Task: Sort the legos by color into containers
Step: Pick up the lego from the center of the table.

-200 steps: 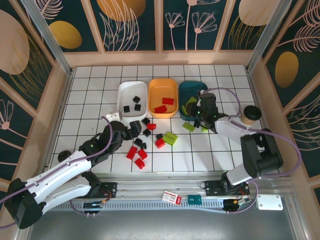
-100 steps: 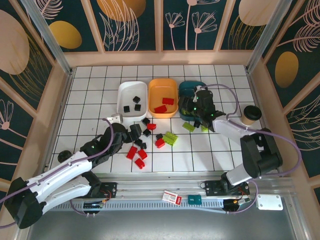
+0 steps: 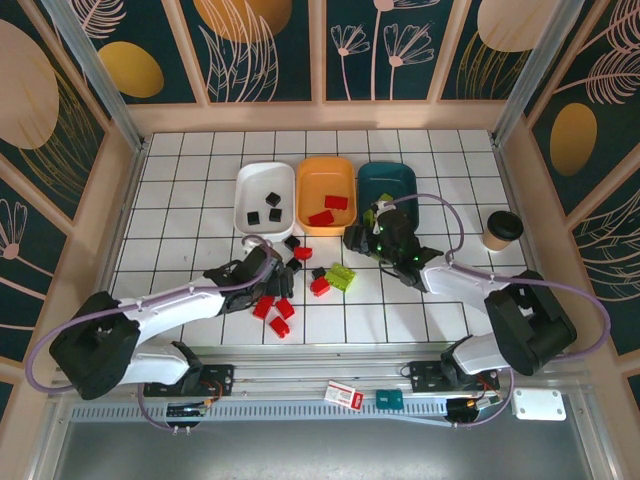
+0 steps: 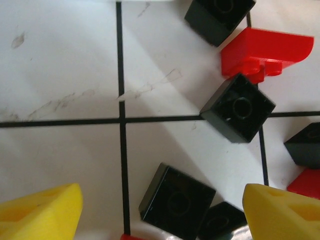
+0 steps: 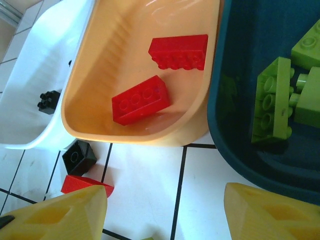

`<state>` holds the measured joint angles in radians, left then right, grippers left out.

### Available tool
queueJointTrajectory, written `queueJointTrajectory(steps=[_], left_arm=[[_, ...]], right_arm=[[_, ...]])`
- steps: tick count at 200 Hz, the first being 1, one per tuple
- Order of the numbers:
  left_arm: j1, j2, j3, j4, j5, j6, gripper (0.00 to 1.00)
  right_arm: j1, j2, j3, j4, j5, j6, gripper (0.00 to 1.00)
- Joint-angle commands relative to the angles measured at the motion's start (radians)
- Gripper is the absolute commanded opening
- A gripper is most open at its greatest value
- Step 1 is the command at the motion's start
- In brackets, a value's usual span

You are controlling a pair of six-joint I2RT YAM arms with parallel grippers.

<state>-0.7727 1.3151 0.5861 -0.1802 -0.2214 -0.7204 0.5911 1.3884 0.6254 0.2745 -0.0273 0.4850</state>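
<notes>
We show the left gripper (image 4: 160,212) open and empty, straddling a black brick (image 4: 176,197), presumably to grasp it. The right gripper (image 5: 162,215), likewise open and empty, hovers by the teal tray (image 5: 240,50).

White arm links (image 3: 170,300), black joints, lilac cables (image 3: 432,196); yellow wedge-tipped jaws; green wrist lights.

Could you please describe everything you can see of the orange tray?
The orange tray is a shallow, rounded-rectangular container of smooth, glossy plastic with sloping walls. It sits upright on the white tiled table. It is the middle of three, with the white tray close on its left and the teal tray close on its right. Two red bricks lie inside, apart from each other.
</notes>
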Motion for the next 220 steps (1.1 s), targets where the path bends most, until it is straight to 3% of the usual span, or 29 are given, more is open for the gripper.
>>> queueJointTrajectory(steps=[1,81,127,161,220], left_arm=[[-0.009,0.054,0.068,0.039,-0.027,0.075,0.82],[-0.032,0.290,0.212,0.036,-0.144,0.158,0.73],[-0.036,0.371,0.249,0.065,-0.136,0.177,0.72],[-0.036,0.393,0.251,0.099,-0.143,0.187,0.64],[-0.035,0.391,0.217,0.137,-0.141,0.183,0.38]], right_arm=[[0.010,-0.045,-0.014,0.042,0.028,0.013,0.64],[0.010,-0.074,-0.033,0.032,0.036,0.006,0.64],[0.010,-0.106,-0.044,0.025,0.038,0.003,0.64],[0.009,-0.108,-0.047,0.024,0.038,0.001,0.64],[0.009,-0.114,-0.052,0.023,0.038,0.006,0.65]])
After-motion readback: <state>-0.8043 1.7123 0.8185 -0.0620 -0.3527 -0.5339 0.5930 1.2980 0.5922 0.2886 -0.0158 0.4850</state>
